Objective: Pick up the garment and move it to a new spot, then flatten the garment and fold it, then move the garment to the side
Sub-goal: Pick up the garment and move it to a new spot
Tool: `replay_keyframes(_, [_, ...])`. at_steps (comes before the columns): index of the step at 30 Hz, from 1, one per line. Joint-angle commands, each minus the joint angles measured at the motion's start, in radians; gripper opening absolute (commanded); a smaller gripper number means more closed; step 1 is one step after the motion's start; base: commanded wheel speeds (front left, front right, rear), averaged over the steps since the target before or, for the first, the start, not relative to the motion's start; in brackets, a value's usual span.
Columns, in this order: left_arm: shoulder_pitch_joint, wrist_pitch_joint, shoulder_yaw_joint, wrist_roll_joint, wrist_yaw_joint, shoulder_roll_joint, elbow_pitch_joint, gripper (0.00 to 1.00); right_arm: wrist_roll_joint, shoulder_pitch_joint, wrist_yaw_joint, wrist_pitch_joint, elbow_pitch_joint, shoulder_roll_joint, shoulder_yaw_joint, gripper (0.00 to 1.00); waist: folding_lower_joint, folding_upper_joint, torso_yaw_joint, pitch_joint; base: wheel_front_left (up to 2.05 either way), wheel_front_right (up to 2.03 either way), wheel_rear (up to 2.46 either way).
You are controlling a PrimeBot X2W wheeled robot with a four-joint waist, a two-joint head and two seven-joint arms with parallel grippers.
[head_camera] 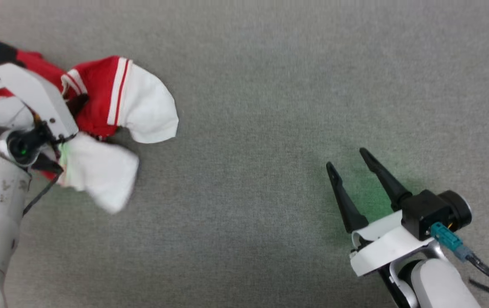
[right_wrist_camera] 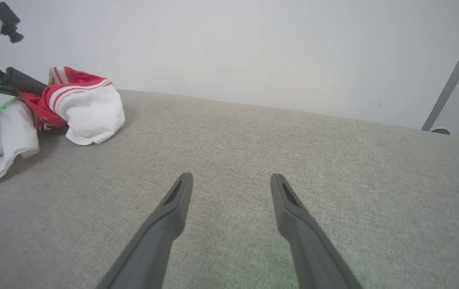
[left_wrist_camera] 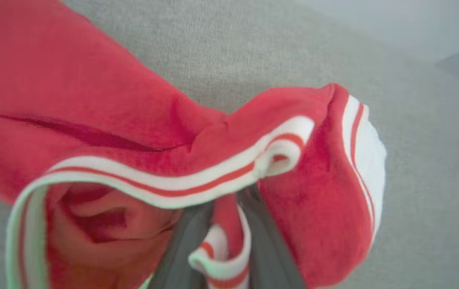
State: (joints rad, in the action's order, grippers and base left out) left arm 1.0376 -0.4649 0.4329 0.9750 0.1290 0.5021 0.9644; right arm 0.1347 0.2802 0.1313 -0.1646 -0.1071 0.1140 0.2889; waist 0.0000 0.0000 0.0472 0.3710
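The left gripper (left_wrist_camera: 229,202) pinches a fold of the shirt's (left_wrist_camera: 133,120) striped trim between its 2 fingers. The right gripper (head_camera: 346,158) hangs spread and empty, well apart from it, over the grey surface (head_camera: 270,85). The shirt sits bunched at the robot's far left, 1 white sleeve drooping. This looks like the pick-up. The pinch is thin, so lift slowly and straight, watch the trim for slip, and carry toward the open middle. The shirt rests on the surface itself, in no container.

text: none readable | labels: none | numbers: none | signs: none
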Motion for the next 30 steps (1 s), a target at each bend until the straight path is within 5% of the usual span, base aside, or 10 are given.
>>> replay_keyframes(1, [-0.008,-0.001,0.003,0.014,0.003,0.006,-0.011,0.0,0.006,-0.016,-0.001,-0.005,-0.005,-0.006,-0.003,1.0,0.0,0.0,0.003,-0.064,0.0,0.0,0.0])
replay_keyframes(18, [0.065,-0.126,0.182,0.141,0.003,-0.129,-0.346,0.0,0.042,-0.087,-0.001,-0.061,-0.028,-0.049,-0.058,1.0,0.0,0.0,-0.115,-0.133,0.0,0.0,0.0])
replay_keyframes(30, [0.086,-0.176,0.295,0.082,-0.009,-0.233,-0.269,0.0,0.094,-0.036,-0.001,-0.098,-0.044,-0.064,-0.055,1.0,0.0,0.0,-0.28,-0.024,0.0,0.0,0.0])
